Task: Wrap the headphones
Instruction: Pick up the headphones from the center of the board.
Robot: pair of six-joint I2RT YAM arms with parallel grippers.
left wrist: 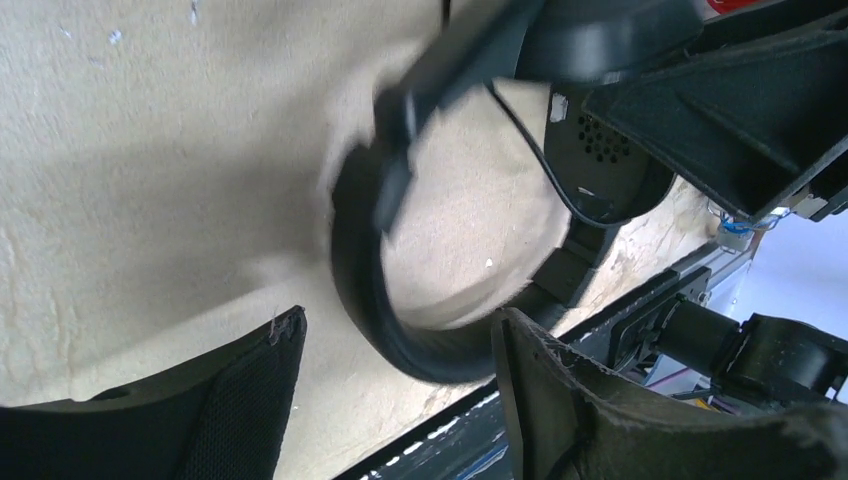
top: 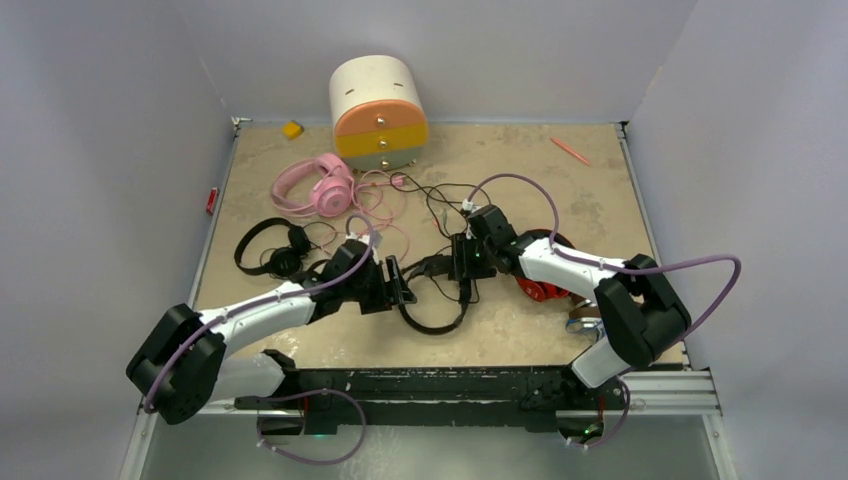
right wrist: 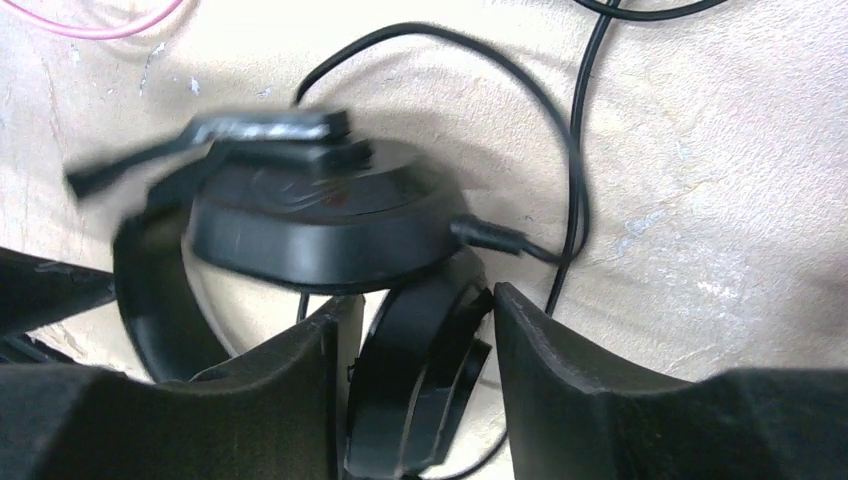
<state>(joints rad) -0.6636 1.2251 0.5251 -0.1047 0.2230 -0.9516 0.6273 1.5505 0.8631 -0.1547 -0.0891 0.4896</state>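
Note:
The centre black headphones (top: 436, 312) lie between my two grippers, with the cable (top: 440, 205) trailing to the far side. My right gripper (top: 462, 268) is closing on its headband just below an earcup (right wrist: 320, 215); the band (right wrist: 420, 380) sits between the fingers of the right gripper (right wrist: 415, 350). My left gripper (top: 402, 284) is open, and in the left wrist view (left wrist: 400, 350) the headband's curve (left wrist: 360, 290) lies just beyond its fingertips. Pink headphones (top: 318, 184) and the other black pair (top: 272, 248) lie at the left. Red headphones (top: 540, 287) and a brown-silver pair (top: 583, 320) are partly hidden under the right arm.
A white-orange-yellow drawer box (top: 378, 110) stands at the back. A small yellow object (top: 292, 129) lies at the back left and an orange pen (top: 570, 151) at the back right. Pink cable loops (top: 380, 205) and black cable tangle mid-table. Grey walls close three sides.

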